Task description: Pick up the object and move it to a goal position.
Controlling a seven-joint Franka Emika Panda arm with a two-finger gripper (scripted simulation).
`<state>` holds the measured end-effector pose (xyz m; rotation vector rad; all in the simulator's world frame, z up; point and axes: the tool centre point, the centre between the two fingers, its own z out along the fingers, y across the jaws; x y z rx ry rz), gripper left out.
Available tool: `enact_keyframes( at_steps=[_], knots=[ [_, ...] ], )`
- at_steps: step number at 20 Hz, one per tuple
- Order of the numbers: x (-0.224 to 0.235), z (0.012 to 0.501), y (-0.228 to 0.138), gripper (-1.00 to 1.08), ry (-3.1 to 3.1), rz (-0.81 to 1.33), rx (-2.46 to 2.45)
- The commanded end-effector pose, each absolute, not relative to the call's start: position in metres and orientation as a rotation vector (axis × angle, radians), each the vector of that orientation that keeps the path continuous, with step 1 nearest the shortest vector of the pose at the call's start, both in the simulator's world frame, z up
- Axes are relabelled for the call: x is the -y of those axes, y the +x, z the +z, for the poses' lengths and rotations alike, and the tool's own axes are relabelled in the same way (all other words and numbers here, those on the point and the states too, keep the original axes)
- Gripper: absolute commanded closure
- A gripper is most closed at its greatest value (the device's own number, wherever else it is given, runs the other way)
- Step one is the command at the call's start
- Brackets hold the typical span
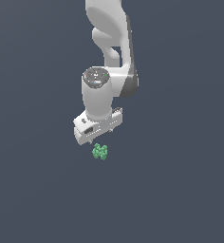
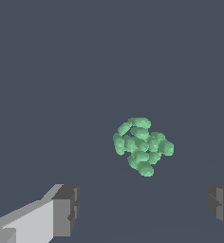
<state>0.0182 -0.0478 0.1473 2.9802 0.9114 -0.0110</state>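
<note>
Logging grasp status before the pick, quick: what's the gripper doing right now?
Gripper: open, holding nothing; the green cluster lies apart from both fingertips.

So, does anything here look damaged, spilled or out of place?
Nothing stands out. The small bright-green lumpy cluster lies whole on the plain dark-grey surface, and the white robot gripper hangs open just above it, not touching.

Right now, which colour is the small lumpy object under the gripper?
Bright green, the object is one plain colour with no pattern; the wrist view shows it best.
</note>
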Motion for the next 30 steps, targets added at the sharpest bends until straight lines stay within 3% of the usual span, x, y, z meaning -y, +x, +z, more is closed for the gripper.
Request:
enact_keyframes(
  at_steps=[1, 30],
  knots=[
    [0.049, 0.143, 0.02, -0.92, 2.948, -0.013, -1.014],
    [0.057, 0.101, 0.041, -0.92, 2.457, -0.003, -1.955]
  ],
)
